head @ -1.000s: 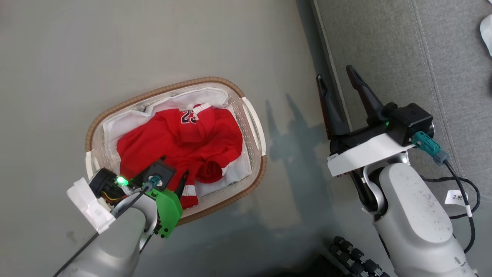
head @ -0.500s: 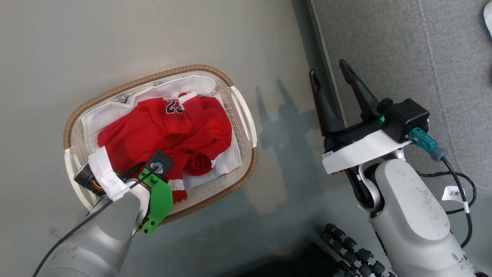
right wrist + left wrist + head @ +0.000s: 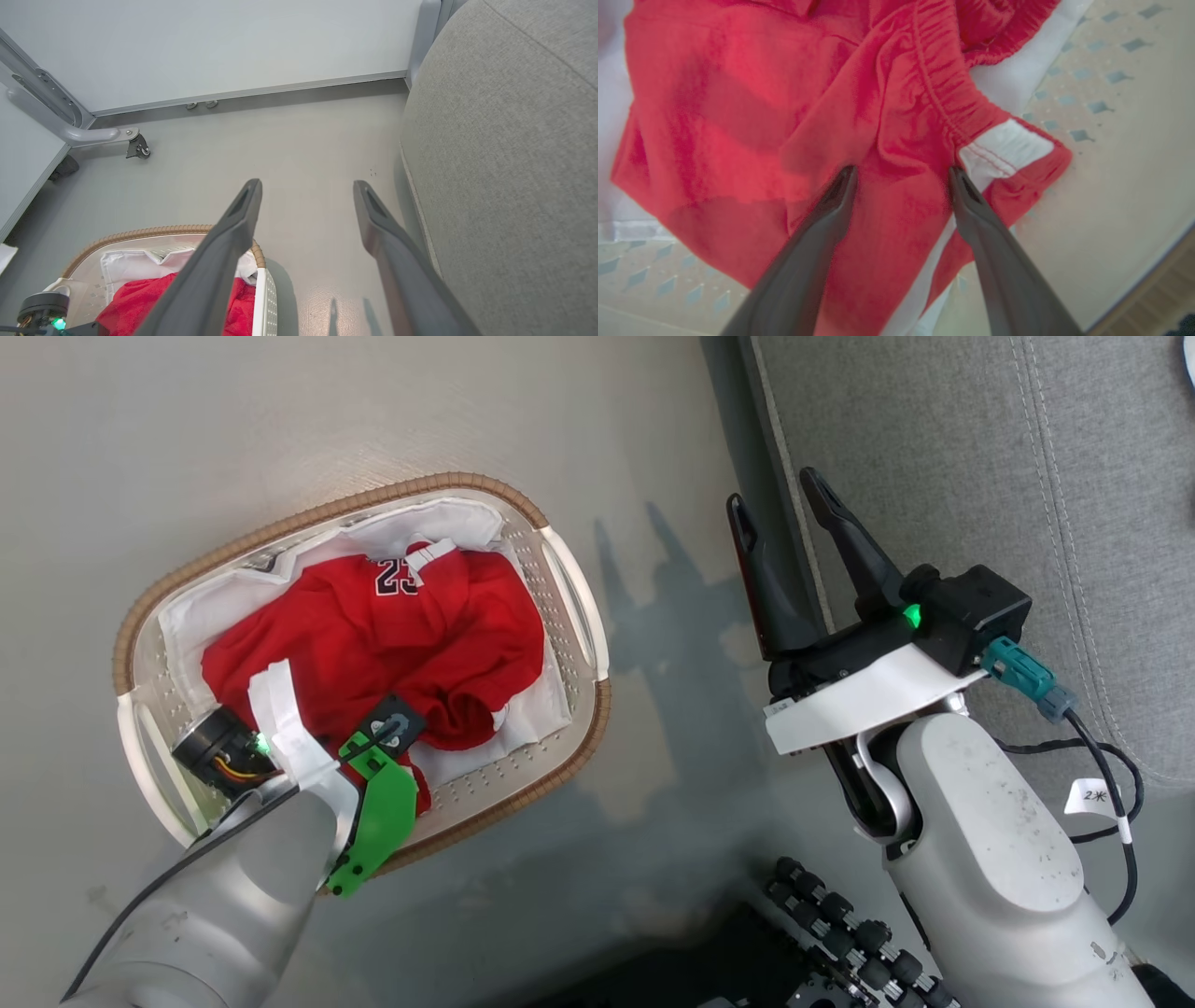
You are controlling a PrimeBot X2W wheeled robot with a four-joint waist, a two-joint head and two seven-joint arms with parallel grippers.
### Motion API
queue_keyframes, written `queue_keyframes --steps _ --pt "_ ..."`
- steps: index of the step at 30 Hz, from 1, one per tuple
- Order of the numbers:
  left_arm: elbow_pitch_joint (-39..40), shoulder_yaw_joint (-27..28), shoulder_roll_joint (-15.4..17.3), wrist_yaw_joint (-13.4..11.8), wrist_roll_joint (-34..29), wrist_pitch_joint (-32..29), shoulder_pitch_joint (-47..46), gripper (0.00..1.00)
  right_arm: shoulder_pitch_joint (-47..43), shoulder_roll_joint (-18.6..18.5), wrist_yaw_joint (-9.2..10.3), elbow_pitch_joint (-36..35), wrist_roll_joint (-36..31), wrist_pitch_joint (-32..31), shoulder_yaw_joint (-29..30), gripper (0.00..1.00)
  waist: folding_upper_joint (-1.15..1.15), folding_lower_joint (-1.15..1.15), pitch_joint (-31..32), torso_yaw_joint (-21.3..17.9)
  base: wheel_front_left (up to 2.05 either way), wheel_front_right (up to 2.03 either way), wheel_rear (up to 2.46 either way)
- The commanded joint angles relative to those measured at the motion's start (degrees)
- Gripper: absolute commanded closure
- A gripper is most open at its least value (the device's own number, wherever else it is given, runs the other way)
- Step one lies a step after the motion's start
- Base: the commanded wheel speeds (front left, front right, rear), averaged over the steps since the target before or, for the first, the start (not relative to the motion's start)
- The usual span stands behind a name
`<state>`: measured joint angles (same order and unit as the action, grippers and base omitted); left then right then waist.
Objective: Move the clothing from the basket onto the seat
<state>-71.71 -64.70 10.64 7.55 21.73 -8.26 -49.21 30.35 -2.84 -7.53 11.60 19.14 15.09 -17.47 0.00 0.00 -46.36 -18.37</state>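
The white perforated basket (image 3: 308,513) with a brown rim sits on the floor, left of the grey seat (image 3: 980,448). Red clothing (image 3: 373,635) with a black number lies bunched in it on the white liner. My left wrist hangs over the basket's near end. In the left wrist view my left gripper (image 3: 902,170) is open, its two fingertips pressed into the red clothing (image 3: 738,116) beside an elastic waistband and a white patch. My right gripper (image 3: 774,490) stands open and empty above the floor along the seat's edge, also open in its own view (image 3: 307,183).
A white item (image 3: 1187,345) lies at the seat's far right. My base with black rollers (image 3: 840,933) is at the bottom. A cable (image 3: 1120,784) loops over the seat's front. A caster (image 3: 138,147) on a grey frame stands by the back wall.
The whole head view has shifted, so the camera moved. My left wrist has turned and gone lower into the basket; its finger, seen earlier over the clothing, is now hidden under the wrist.
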Motion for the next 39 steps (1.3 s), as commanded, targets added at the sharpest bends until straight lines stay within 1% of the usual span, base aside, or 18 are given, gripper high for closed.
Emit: queue_keyframes --steps 1,6,14,15,16,17,18,19,24,28,34,39 --pt "0.25 -0.48 0.93 -0.13 0.84 -0.42 -1.49 0.0 0.8 -0.18 0.08 -0.3 0.33 0.1 -0.17 0.0 0.0 0.0 -0.64 -0.37 0.0 0.0 0.0" --pt "1.16 -3.12 2.04 -0.13 2.07 -1.55 -2.81 0.0 0.91 -0.17 0.08 -0.81 0.82 0.1 -0.58 0.0 0.0 0.0 -2.11 -0.83 0.0 0.0 0.0" --pt "1.63 -5.77 3.46 -0.13 4.47 -3.41 -4.24 0.0 1.55 -0.18 0.08 -1.16 1.63 0.1 -0.97 0.0 0.0 0.0 -3.76 -1.27 0.0 0.0 0.0" --pt "1.67 -6.1 3.64 -0.13 4.76 -3.72 -4.3 0.03 1.64 -0.18 0.08 -1.22 1.68 0.1 -1.01 0.0 0.0 0.0 -3.92 -1.3 0.0 0.0 0.0" --pt "1.76 -6.33 3.78 -0.13 4.88 -3.87 -4.44 0.13 1.71 -0.18 0.08 -1.23 1.7 0.1 -1.03 0.0 0.0 0.0 -4.05 -1.32 0.0 0.0 0.0" --pt "1.88 -6.54 3.92 -0.13 5.05 -3.89 -4.65 0.33 1.83 -0.18 0.08 -1.2 1.75 0.1 -1.05 0.0 0.0 0.0 -4.21 -1.33 0.0 0.0 0.0" --pt "1.98 -6.7 3.98 -0.13 5.2 -4.02 -4.68 0.63 1.91 -0.18 0.08 -1.16 1.78 0.1 -1.06 0.0 0.0 0.0 -4.3 -1.33 0.0 0.0 0.0" --pt "1.98 -6.86 4.08 -0.13 5.48 -4.24 -4.71 1.0 1.95 -0.18 0.08 -1.12 1.85 0.1 -1.07 0.0 0.0 0.0 -4.37 -1.32 0.0 0.0 0.0" --pt "1.88 -7.3 4.39 -0.13 6.72 -4.83 -4.77 1.0 1.89 -0.18 0.08 -0.71 1.94 0.1 -1.1 0.0 0.0 0.0 -3.99 -1.23 0.0 0.0 0.0" --pt "2.08 -7.5 3.87 -0.13 7.84 -3.08 -4.64 1.0 1.74 -0.18 0.08 -0.22 1.67 0.1 -0.61 0.0 0.0 0.0 -2.61 -0.99 0.0 0.0 0.0" --pt "3.01 -7.82 1.57 -0.13 8.99 0.25 -3.38 1.0 0.51 -0.18 0.08 0.74 0.43 0.11 0.44 0.0 0.0 0.0 1.33 0.04 0.0 0.0 0.0" --pt "3.58 -7.99 -0.81 -0.13 10.53 3.52 -1.96 1.0 -1.16 -0.23 0.08 1.84 -0.46 0.1 2.41 0.0 0.0 0.0 6.04 1.74 0.0 0.0 0.0"
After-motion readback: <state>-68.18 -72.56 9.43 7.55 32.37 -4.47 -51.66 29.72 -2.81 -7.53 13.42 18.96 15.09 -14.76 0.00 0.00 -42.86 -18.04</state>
